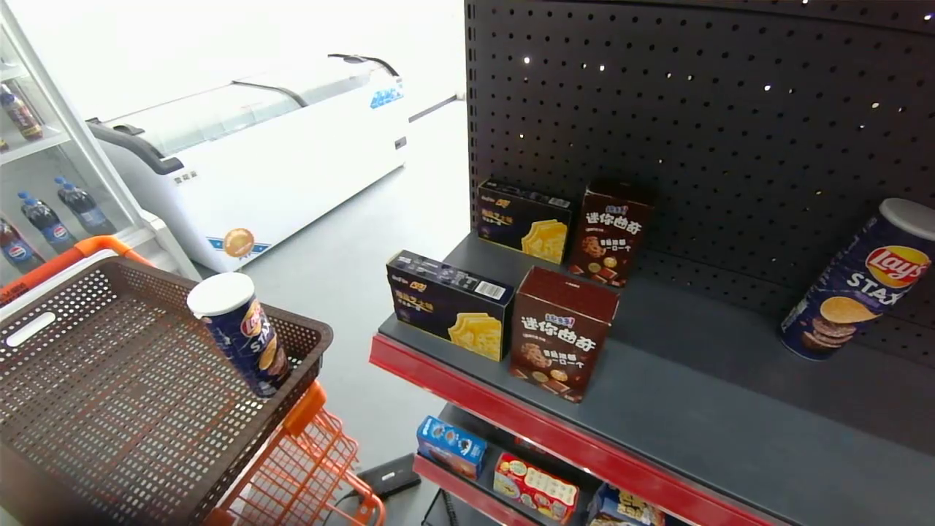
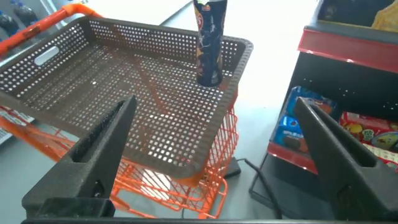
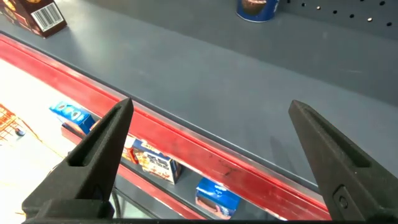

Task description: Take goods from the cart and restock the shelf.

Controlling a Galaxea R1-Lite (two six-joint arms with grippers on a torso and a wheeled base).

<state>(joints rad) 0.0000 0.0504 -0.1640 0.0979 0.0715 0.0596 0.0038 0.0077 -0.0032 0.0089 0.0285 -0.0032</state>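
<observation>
A dark blue chip can [image 1: 239, 333] with a white lid stands upright in the brown perforated basket [image 1: 95, 380] on the orange cart [image 1: 307, 467]. The same can [image 2: 209, 42] stands at the basket's [image 2: 112, 81] far corner in the left wrist view. My left gripper [image 2: 214, 165] hangs open above the basket's near rim, empty. A second chip can [image 1: 858, 281] stands near the pegboard on the grey shelf [image 1: 716, 394]. My right gripper [image 3: 211, 162] is open over the shelf's [image 3: 249, 81] red front edge, holding nothing; the can's base [image 3: 256, 9] lies beyond it.
Two dark snack boxes [image 1: 447, 304] and two brown cookie boxes [image 1: 561, 332] stand on the shelf's left part; its middle is bare. Lower shelves hold small packs [image 1: 451, 446]. A white chest freezer [image 1: 256, 146] and a drinks cooler [image 1: 36, 183] stand behind the cart.
</observation>
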